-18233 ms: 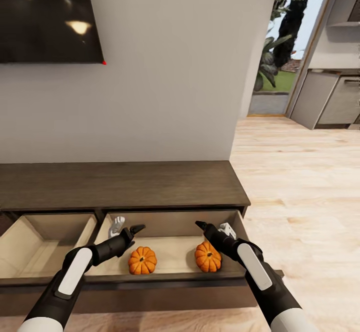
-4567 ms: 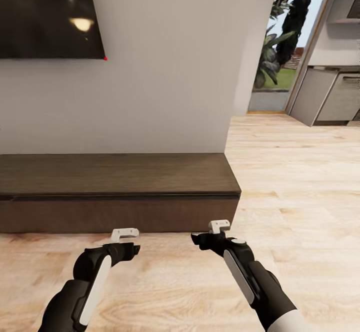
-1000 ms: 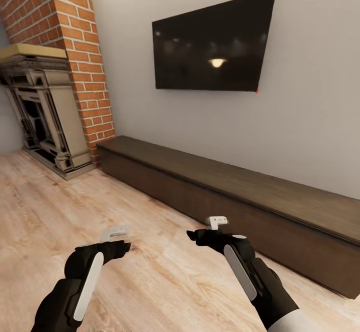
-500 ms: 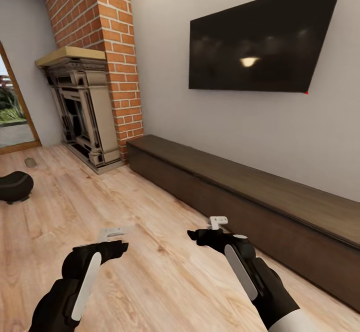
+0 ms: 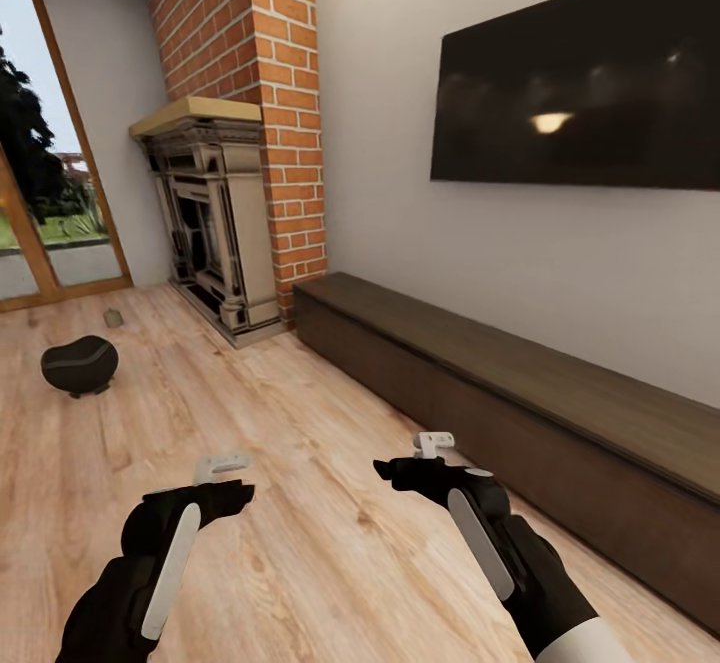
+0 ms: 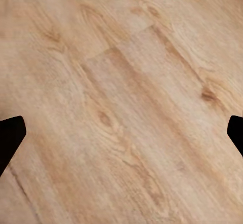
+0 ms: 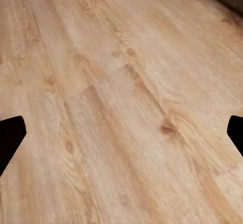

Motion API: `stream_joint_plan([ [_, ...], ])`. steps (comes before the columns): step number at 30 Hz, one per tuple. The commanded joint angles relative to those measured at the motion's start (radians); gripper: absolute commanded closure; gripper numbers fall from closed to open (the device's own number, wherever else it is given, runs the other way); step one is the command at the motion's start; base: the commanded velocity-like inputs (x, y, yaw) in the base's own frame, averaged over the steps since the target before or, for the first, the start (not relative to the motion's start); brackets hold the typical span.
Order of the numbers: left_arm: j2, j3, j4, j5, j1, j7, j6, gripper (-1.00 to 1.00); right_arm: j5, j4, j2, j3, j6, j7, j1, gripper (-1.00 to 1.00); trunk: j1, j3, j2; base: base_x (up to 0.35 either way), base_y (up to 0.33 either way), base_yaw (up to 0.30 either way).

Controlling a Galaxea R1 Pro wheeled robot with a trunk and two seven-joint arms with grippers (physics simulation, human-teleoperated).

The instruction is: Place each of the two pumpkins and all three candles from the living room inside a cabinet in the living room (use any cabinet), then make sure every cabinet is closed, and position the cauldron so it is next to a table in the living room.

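Facing cabinet (image 5: 520, 383) along wall in head view, fronts flush and closed. Cauldron (image 5: 79, 364) on floor (image 5: 300, 503) well left, small beige lump (image 5: 113, 317), likely candle, just beyond it near fireplace (image 5: 215, 223). Left gripper (image 5: 228, 483) and right gripper (image 5: 405, 463) hover over floor, empty. Left wrist: fingers (image 6: 10, 138) spread wide over bare planks. Right wrist: fingers (image 7: 10, 138) spread wide, nothing held, cabinet base at corner.

Both pincers (image 5: 232, 483) (image 5: 400, 463) forward, apparently spread, empty
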Motion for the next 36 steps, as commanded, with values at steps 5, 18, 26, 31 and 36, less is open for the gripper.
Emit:
stream_joint_plan([
  [5,-0.001,0.001,-0.001,0.01,-0.001,0.008,0.003,-1.0,-0.003,-0.002,0.0,0.0,0.004,-0.002,-0.001,-1.0,0.0,0.002,0.0,0.206,0.179,0.276],
  [18,0.002,0.002,0.0,0.01,-0.001,0.008,0.003,-1.0,-0.003,-0.002,0.0,0.002,0.004,-0.002,-0.001,-1.0,0.0,0.01,0.0,0.23,0.181,0.276],
  [26,0.005,0.052,0.002,0.01,-0.001,0.004,0.002,-1.0,-0.003,-0.003,0.0,0.002,0.002,-0.002,-0.001,-1.0,0.0,0.014,0.0,0.304,0.112,0.277],
  [31,0.005,0.058,0.003,0.01,-0.001,0.004,0.002,-1.0,-0.002,-0.003,0.0,0.002,0.0,-0.002,-0.001,-1.0,0.0,0.015,0.0,0.336,0.008,0.145],
  [36,0.005,0.059,0.006,0.01,-0.002,0.004,0.002,-1.0,0.003,-0.003,0.0,0.003,0.0,-0.002,-0.001,-1.0,0.0,0.017,0.0,0.338,0.001,0.153],
])
